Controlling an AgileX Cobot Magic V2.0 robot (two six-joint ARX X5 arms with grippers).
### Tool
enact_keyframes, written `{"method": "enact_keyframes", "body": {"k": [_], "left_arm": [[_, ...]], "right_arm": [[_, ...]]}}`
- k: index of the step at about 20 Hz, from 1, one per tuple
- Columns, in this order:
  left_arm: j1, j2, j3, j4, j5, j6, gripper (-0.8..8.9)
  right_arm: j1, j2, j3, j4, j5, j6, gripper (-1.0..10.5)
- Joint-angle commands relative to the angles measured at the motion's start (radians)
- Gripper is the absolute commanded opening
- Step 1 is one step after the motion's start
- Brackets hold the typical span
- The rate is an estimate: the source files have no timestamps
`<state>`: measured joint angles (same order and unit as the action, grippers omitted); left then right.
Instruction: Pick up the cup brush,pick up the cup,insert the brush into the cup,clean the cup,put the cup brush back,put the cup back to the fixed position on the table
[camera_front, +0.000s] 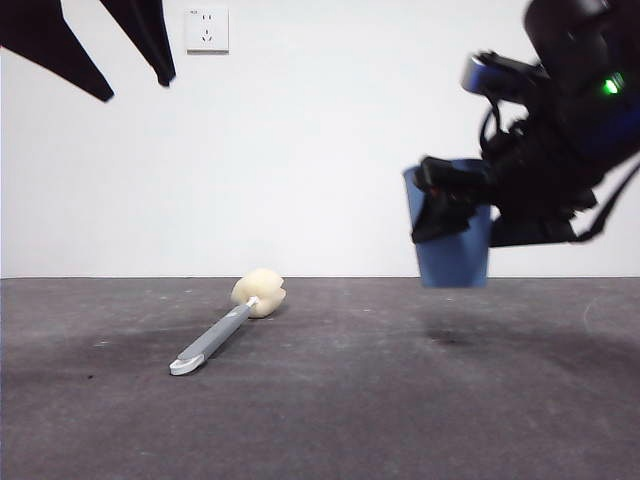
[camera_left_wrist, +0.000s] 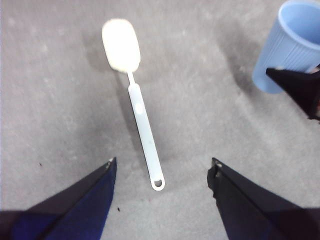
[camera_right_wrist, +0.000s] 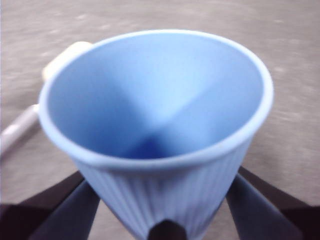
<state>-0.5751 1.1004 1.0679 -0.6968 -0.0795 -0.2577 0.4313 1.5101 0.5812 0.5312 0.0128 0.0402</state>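
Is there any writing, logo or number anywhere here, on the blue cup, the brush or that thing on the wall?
No text can be read in any view.
Wall socket: a tiny dark mark at its top corner, too small to read.
Cup, held by the right gripper: plain blue ribs, no print.
Cup brush, lying on the table: no label visible.

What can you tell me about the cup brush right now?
The cup brush lies flat on the table, untouched. It has a slim grey-white plastic handle with a hanging hole at its end and a rounded cream sponge head. The left end effector hangs open above its handle end, not touching it.
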Motion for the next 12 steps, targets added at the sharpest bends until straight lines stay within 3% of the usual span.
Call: {"method": "enact_keyframes", "body": {"k": [1,12], "left_arm": [[-0.001,-0.005,-0.003,-0.004,0.000,0.019,3.18],[-0.002,-0.005,-0.003,-0.007,-0.024,0.020,3.18]], "right_arm": [[-0.022,0.046,-0.032,0.100,-0.044,-0.020,-0.1],[-0.034,0.315,-0.034,0.350,-0.089,-0.042,-0.1]]}}
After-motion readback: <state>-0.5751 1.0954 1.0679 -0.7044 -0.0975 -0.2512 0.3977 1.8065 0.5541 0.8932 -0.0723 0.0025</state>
